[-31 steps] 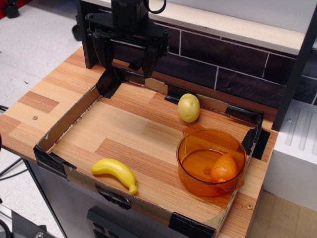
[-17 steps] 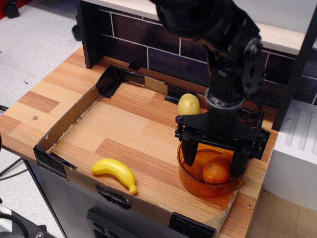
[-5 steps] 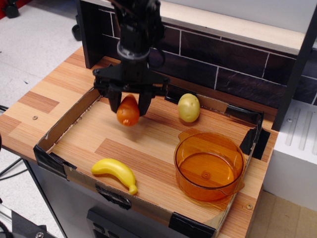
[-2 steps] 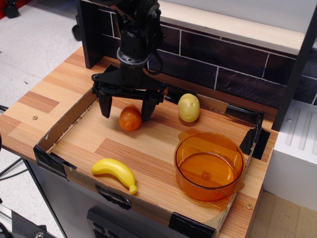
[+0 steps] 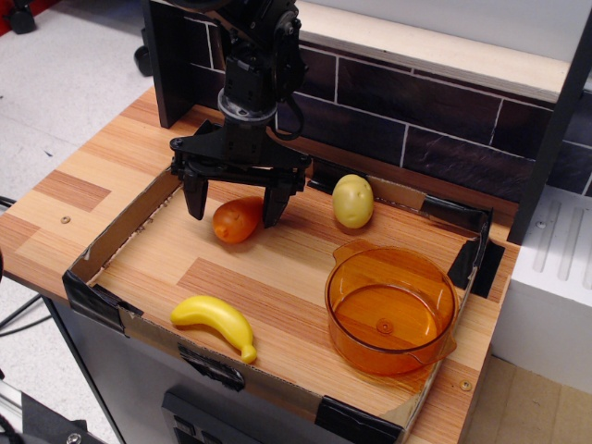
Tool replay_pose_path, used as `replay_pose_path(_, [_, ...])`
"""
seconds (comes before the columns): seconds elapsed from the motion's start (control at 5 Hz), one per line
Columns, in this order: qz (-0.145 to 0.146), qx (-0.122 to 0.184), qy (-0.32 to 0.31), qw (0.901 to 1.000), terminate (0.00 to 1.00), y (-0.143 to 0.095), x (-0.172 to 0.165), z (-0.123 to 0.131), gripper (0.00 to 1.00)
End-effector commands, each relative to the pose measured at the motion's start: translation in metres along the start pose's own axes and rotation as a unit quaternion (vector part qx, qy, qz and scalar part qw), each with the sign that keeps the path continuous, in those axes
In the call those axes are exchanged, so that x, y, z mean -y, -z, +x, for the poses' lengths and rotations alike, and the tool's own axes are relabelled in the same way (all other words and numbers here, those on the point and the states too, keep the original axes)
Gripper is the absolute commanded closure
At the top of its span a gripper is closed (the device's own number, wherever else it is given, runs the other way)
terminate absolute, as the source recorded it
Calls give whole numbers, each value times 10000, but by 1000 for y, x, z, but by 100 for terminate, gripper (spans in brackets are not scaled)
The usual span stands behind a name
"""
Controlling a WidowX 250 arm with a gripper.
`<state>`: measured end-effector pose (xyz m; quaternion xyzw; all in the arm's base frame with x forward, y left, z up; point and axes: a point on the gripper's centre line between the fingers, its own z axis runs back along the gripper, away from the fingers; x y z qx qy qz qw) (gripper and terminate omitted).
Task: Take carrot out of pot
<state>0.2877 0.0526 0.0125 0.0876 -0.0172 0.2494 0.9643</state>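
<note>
The claw [image 5: 235, 205] hangs in the upper left of the frame with its fingers spread wide, gripping nothing. The carrot [image 5: 236, 219] lies on the wooden surface [image 5: 277, 268] between the fingertips, outside the pot [image 5: 390, 307]. The pot sits at the lower right. A potato [image 5: 352, 201] rests near the back wall and a banana [image 5: 215, 321] by the front edge.

Counted in view: one carrot [image 5: 235, 219], left of centre; one pot [image 5: 391, 308], lower right; one potato [image 5: 352, 201], just above centre; one banana [image 5: 215, 321], lower left; one cardboard tray [image 5: 120, 231] holding all four; one gripper [image 5: 235, 205] with two fingers, upper left.
</note>
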Motion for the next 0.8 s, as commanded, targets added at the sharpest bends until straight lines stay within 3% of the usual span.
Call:
replay_pose_path(0.0, [-508,245,-199,9982,0,-67,-1,4,0])
replay_pose_path(0.2, [-778,382,-261,9959,0,-104,-7,9,0])
replay_pose_path(0.4, [-922,303,-359,9946,0,-120,-12,20,0])
replay_pose_path(0.6, [-922,303,-359,9946,100,-120,-12,20,0])
